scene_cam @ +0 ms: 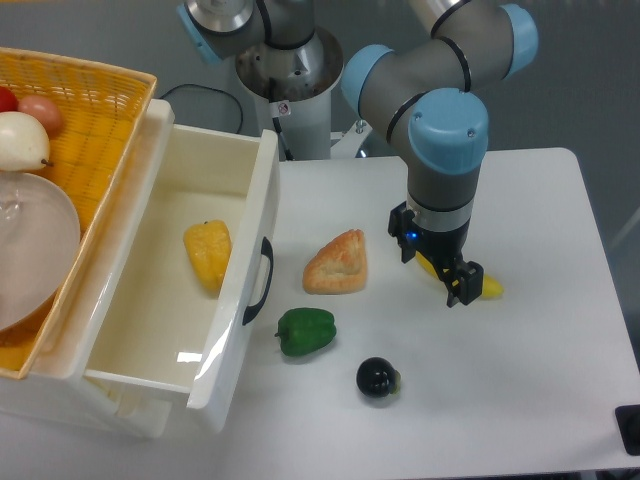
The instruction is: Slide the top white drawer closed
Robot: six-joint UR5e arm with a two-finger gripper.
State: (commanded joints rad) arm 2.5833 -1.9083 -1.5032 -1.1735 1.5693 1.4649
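The top white drawer (pixel 140 330) is pulled out at the left, its cream-white inside showing. Its flat front panel (pixel 232 340) with the black curved handle (pixel 262 282) faces the table's middle. A yellow pepper (pixel 207 253) lies inside it. My gripper (pixel 436 264) hangs high over the table at the right, well clear of the drawer front. Its jaws stand apart, and a small yellow item (pixel 491 289) on the table shows between and past the fingers.
A yellow woven basket (pixel 100 110) with a glass bowl (pixel 30 250) and fruit sits on top of the drawer unit. A bread piece (pixel 338 264), a green pepper (pixel 305 331) and a dark round fruit (pixel 377 378) lie on the white table (pixel 540 400) in front of the drawer.
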